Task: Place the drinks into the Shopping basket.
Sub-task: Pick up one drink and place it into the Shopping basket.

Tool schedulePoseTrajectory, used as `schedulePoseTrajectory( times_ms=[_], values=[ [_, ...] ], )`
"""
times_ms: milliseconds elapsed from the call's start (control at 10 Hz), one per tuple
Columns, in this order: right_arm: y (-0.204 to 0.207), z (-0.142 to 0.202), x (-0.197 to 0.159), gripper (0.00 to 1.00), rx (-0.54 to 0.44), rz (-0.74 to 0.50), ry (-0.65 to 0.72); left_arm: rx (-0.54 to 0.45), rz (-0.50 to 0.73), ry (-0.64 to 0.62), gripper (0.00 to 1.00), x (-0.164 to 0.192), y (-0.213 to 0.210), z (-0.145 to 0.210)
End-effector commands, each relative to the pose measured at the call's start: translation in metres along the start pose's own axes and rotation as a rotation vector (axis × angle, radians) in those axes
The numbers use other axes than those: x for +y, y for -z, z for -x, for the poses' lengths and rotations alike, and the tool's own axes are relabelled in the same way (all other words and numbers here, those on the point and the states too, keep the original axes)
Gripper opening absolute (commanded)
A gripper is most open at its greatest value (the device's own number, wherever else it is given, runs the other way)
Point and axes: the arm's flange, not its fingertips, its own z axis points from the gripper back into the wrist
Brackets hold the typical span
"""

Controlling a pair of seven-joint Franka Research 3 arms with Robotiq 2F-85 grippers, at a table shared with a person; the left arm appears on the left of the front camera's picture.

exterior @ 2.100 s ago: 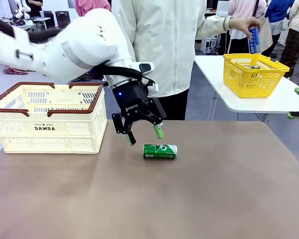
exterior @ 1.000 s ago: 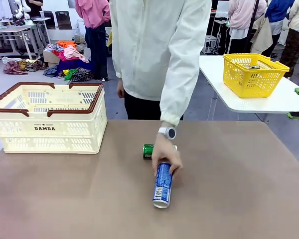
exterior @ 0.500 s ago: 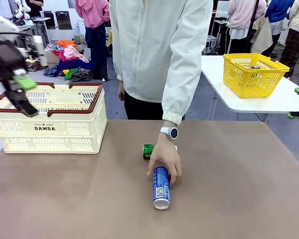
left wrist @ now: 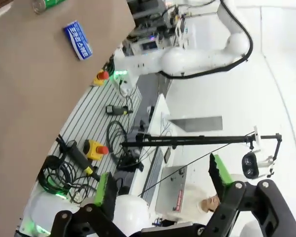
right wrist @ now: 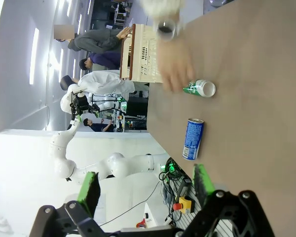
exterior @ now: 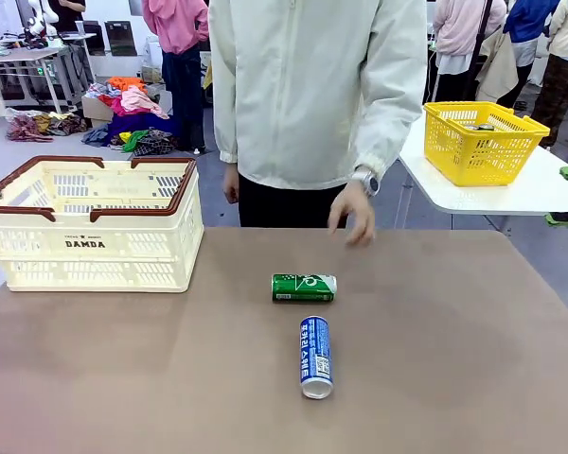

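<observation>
Item 1: slim green aluminium drink can (exterior: 303, 288), on its side, mid-worktop (exterior: 454, 378).
Item 2: slim blue-and-white drink can (exterior: 314, 356), on its side just nearer me, apart from item 1.
Handling: probably light, stiff, smooth and apt to roll; I take each across the barrel at mid-length.
Large cream slotted plastic Shopping basket (exterior: 95, 248): far left.
My left tool (left wrist: 163, 182) and right tool (right wrist: 145, 183): wide, holding nothing.
Change: person's hand (exterior: 352, 216), lately on the blue can, is now lifted away.
</observation>
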Motion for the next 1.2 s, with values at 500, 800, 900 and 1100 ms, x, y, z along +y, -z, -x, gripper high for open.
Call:
schedulePoseTrajectory(
  times_ms=[500, 800, 900, 1100],
  values=[
    [0.001, 0.000, 0.003, 1.00, 0.003, -0.004, -0.005, 0.094, -0.468, -0.078, 1.00, -0.062, 0.184, -0.125],
    [0.001, 0.000, 0.003, 1.00, 0.003, -0.004, -0.005, 0.166, -0.715, -0.207, 1.00, -0.082, 0.300, -0.177],
    [0.001, 0.000, 0.003, 1.00, 0.003, -0.004, -0.005, 0.211, -0.762, -0.253, 1.00, -0.084, 0.335, -0.194],
    [0.001, 0.000, 0.003, 1.00, 0.003, -0.004, -0.005, 0.195, -0.846, -0.333, 1.00, -0.080, 0.396, -0.230]
  ],
)
